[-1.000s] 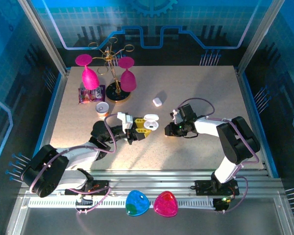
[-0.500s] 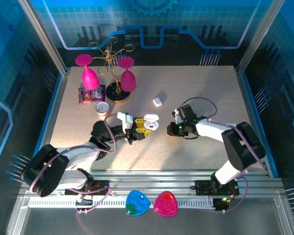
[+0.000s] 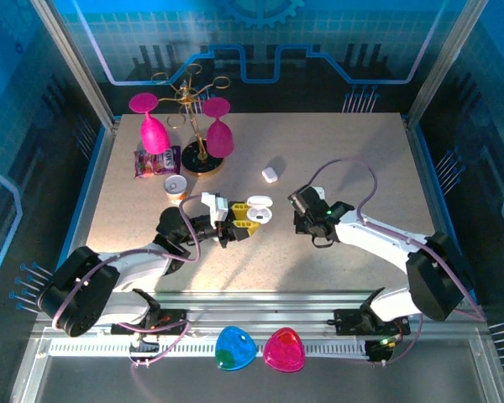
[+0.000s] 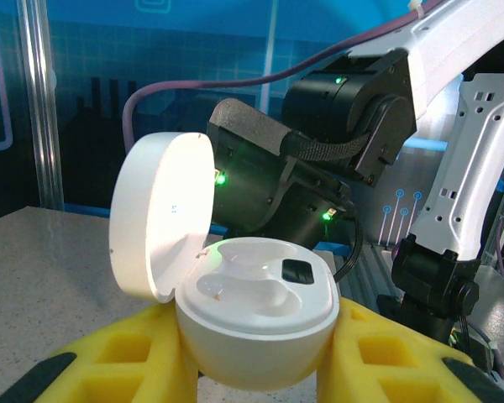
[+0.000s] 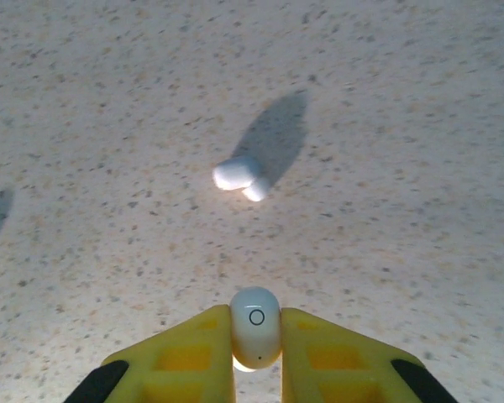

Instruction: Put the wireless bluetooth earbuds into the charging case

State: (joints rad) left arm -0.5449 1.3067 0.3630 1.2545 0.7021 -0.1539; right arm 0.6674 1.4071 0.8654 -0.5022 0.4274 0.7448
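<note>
My left gripper (image 3: 250,220) is shut on the white charging case (image 3: 257,211), whose lid stands open. In the left wrist view the case (image 4: 256,323) sits between the yellow fingers (image 4: 134,353), lid (image 4: 160,210) hinged up to the left, and its moulded wells show. My right gripper (image 3: 296,201) hovers just right of the case, shut on one small white earbud (image 5: 255,326) pinched between its yellow pads (image 5: 197,348). A second earbud (image 5: 239,176) lies loose on the speckled table beyond it, also seen from above (image 3: 270,174).
A gold rack (image 3: 193,126) with two pink glasses stands at the back left, with a purple packet (image 3: 155,161) and a small drink can beside it. A blue lid (image 3: 235,348) and a pink lid (image 3: 284,350) lie on the front rail.
My right gripper closed on an earbud, rose off the table and turned toward the back left, with its arm stretching out. The left gripper and the case stayed put.
</note>
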